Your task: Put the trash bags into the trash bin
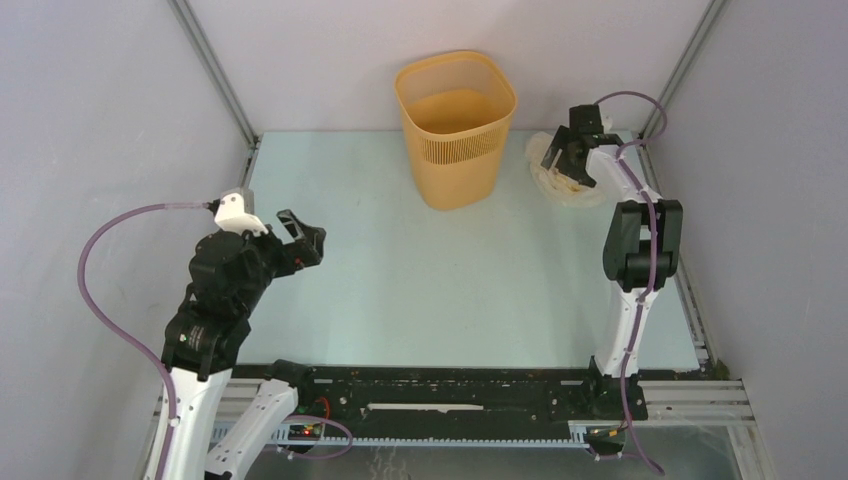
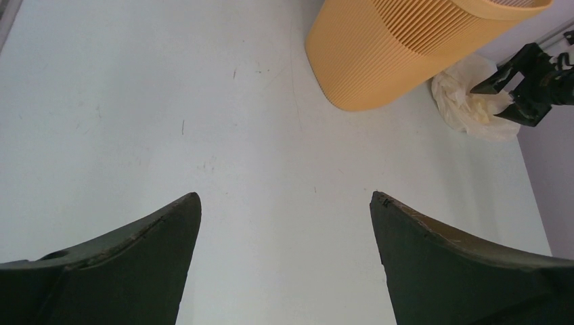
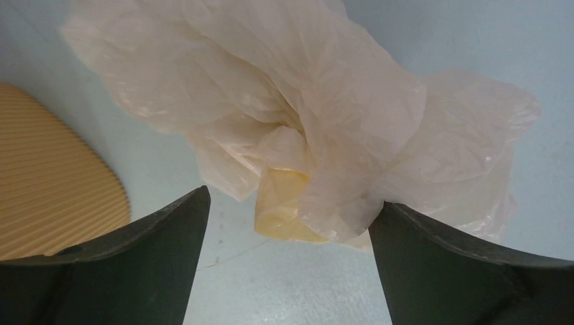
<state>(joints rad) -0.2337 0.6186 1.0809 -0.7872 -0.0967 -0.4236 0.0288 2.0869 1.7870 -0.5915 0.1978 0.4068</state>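
Right fingers (image 1: 553,158) are standing wide apart over the trash bag (image 1: 577,192), gripping nothing. From the right wrist view, the two dark fingers (image 3: 135,271) are framing the crumpled bunch of the bag (image 3: 304,88), one on each side. A fold of its pale yellow rim band (image 3: 284,210) is peeking out between them. The tip on the right of that view is sitting at the edge of the plastic, though I cannot tell if it is actually touching.

The bag is lying in a crinkled heap on the bench (image 1: 430,270), just to the right of the trash bin (image 1: 455,130) and outside it, near the far right corner. The bin is standing upright at the far middle of the bench, its mouth facing up and its slotted lower wall showing orange-yellow at the edge of the right wrist view (image 3: 47,183).

Over on the other side, the left fingers (image 1: 300,235) are also spread open and carrying nothing, hanging above the left part of the bench, well apart from both things. Through the left wrist camera its fingers (image 2: 101,271) are pointing across the bare bench towards the bin (image 2: 392,54) and the bag (image 2: 467,101) beyond.
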